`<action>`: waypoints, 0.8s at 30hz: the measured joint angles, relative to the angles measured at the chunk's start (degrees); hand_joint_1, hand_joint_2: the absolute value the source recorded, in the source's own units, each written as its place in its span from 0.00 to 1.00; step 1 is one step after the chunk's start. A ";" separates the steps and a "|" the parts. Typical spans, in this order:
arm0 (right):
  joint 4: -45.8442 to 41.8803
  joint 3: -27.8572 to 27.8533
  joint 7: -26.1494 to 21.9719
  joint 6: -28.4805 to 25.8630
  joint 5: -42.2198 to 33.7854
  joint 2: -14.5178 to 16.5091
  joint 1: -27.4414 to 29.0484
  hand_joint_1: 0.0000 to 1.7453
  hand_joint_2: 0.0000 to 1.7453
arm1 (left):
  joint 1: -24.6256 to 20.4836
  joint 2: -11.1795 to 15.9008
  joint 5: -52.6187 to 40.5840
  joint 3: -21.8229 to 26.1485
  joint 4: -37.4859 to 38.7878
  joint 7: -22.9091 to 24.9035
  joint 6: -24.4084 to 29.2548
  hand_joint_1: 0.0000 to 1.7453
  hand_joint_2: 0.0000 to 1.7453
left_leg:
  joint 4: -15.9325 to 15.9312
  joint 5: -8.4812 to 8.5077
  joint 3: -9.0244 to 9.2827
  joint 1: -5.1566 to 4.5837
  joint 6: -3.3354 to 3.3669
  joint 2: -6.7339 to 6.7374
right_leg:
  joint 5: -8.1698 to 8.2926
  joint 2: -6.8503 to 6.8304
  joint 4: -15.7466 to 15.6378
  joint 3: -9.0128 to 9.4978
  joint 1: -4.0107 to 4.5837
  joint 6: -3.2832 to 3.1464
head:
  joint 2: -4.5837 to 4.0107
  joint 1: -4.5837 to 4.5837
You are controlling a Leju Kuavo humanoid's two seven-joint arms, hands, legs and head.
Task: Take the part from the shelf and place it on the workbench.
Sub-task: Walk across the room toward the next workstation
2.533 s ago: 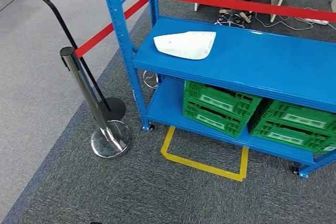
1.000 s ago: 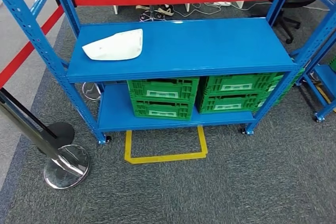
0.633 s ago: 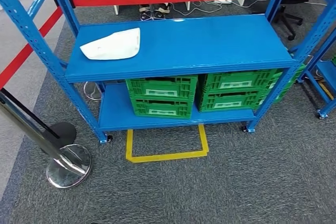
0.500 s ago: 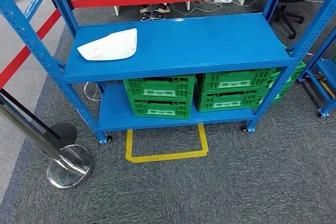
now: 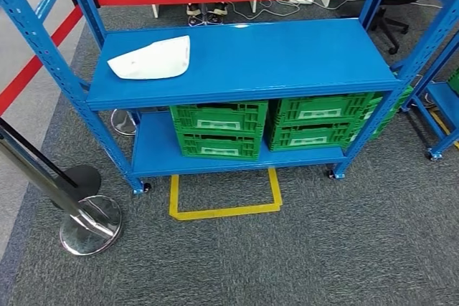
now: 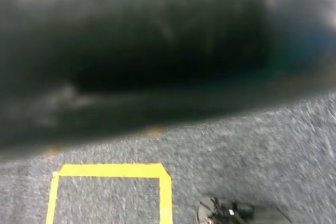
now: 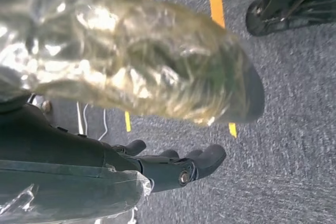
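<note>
Holding nothing, right robot hand [image 7: 174,169] open; left unclear; green crates' [image 5: 219,129] contents hidden.

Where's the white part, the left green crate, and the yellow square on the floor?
white part [image 5: 151,60], head view, middle of its top face.
left green crate [image 5: 218,131], head view, front wall.
yellow square [image 5: 224,212], head view, near tape strip.

White part [image 5: 152,59], blue shelf [image 5: 281,55]
</note>
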 joint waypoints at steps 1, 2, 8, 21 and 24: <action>-0.03 0.97 -0.14 0.19 -1.21 -0.23 0.26 0.00 0.00 | 0.00 0.19 0.94 -0.99 -0.04 0.32 -0.14 0.00 0.00 | -0.10 0.11 -0.01 0.06 0.16 0.07 | -1.75 0.03 3.06 -1.47 -0.12 0.29 | 0.00 0.09; -0.04 1.96 -0.26 0.34 -2.44 -0.44 0.57 0.00 0.00 | -0.03 0.38 1.92 -2.03 -0.14 0.65 -0.29 0.00 0.00 | -0.10 0.13 -0.09 0.04 0.27 0.10 | -3.66 0.02 6.94 -3.27 -0.20 0.55 | 0.00 0.22; 0.04 7.54 -0.91 1.38 -9.37 -1.61 3.29 0.00 0.00 | -0.57 1.43 7.39 -7.83 -2.01 2.49 -1.17 0.00 0.00 | 0.11 -0.04 0.07 -0.03 -0.04 0.15 | 0.03 -0.08 4.05 -1.66 -0.63 0.97 | 0.00 0.23; -1.44 20.37 -2.82 3.90 -25.83 -3.96 4.75 0.00 0.00 | 2.05 3.75 20.30 -20.53 -4.04 7.04 -3.16 0.00 0.00 | 16.06 -7.10 -6.90 0.10 -2.60 0.01 | 1.75 -0.04 -2.52 1.50 -0.31 -2.04 | 0.00 -0.43; -3.14 23.37 -3.26 4.42 -29.43 -4.49 4.03 0.00 0.00 | 3.73 4.29 23.22 -23.45 -3.77 8.03 -3.56 0.00 0.00 | 5.63 -1.57 -2.04 -0.02 -1.70 -0.01 | 1.67 0.12 -2.42 1.66 -0.02 -1.88 | 0.00 -0.43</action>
